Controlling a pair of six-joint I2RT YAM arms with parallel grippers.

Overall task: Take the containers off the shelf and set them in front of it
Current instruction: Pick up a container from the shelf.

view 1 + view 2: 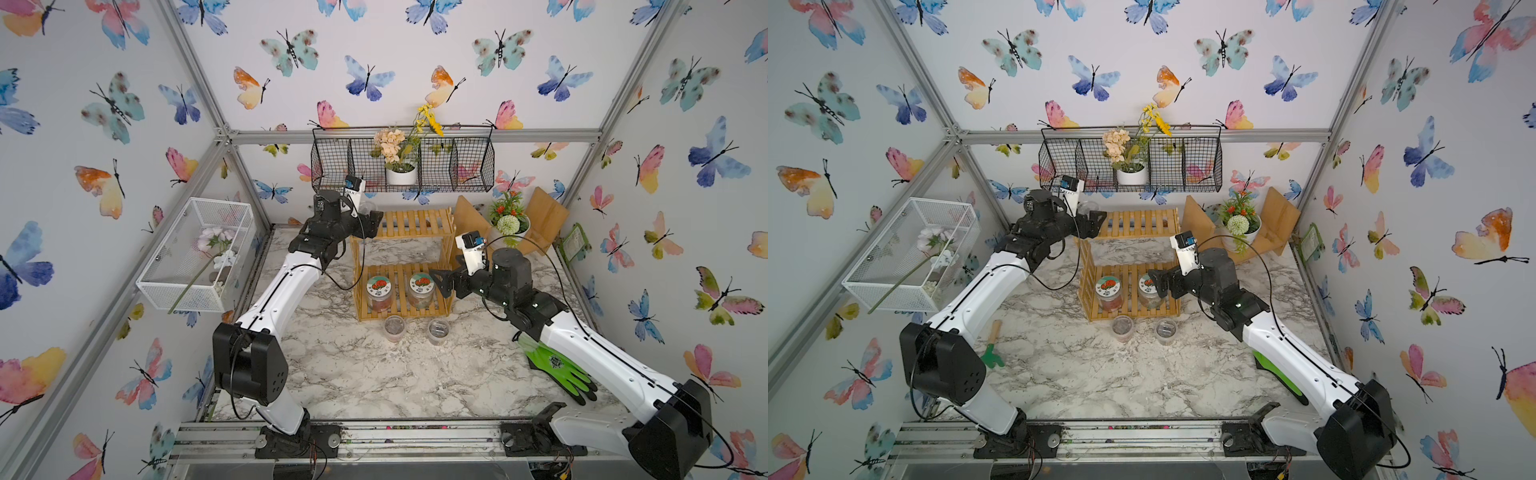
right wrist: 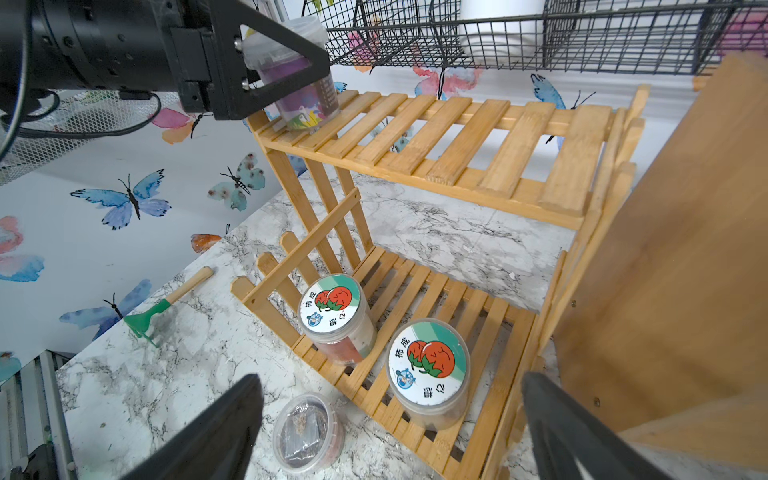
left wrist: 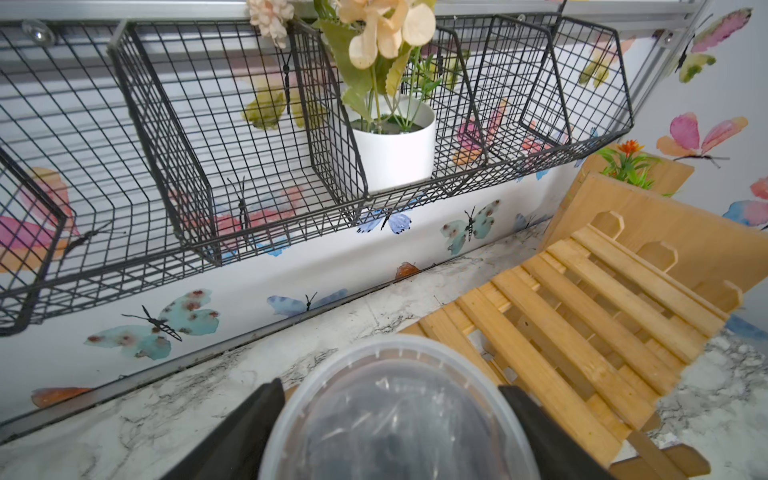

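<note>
Left pincer (image 3: 390, 388) clamped on purple cup (image 2: 307, 95), at end of shelf's (image 2: 457, 137) top tier. Right pincer (image 1: 439, 283) jaws wide apart, empty, just beside white-lidded jar (image 2: 428, 365); second jar (image 2: 330, 305) alongside, both on lower tier. Small cup (image 1: 395, 326) and another cup (image 1: 439, 330) on tabletop (image 1: 374, 374) in front.

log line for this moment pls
left gripper: jaws on purple cup, shelf top tier | right gripper: open by jars | two cups on table
</note>
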